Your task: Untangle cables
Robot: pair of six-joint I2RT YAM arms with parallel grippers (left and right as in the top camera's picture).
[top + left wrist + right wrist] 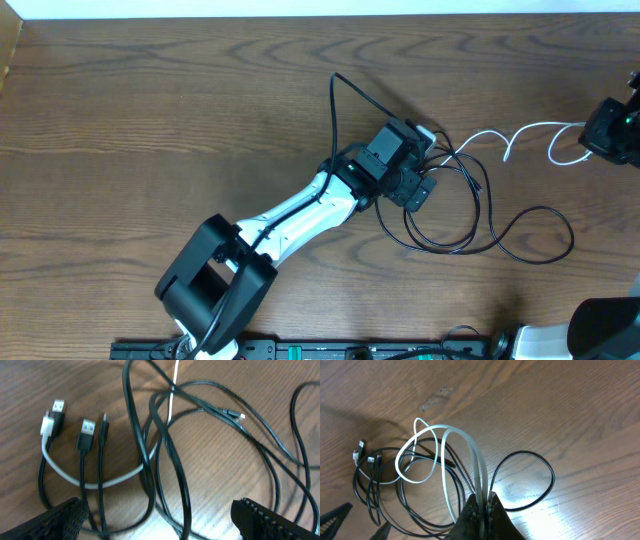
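Long black cables (470,215) lie in tangled loops at the table's middle right, also in the left wrist view (170,455) and the right wrist view (530,480). A white cable (520,135) runs from the tangle toward the right edge. My left gripper (415,165) is open just above the tangle, its fingers (160,522) either side of several black strands. My right gripper (600,130) is shut on the white cable (470,450), gripping a doubled loop of it between the fingertips (484,505). USB plugs (85,430) lie at the tangle's left end.
The wooden table (150,110) spreads wide to the left and back. My left arm (290,220) reaches diagonally from the front. A black rail (300,350) runs along the front edge. The right arm's base (600,330) sits at the front right.
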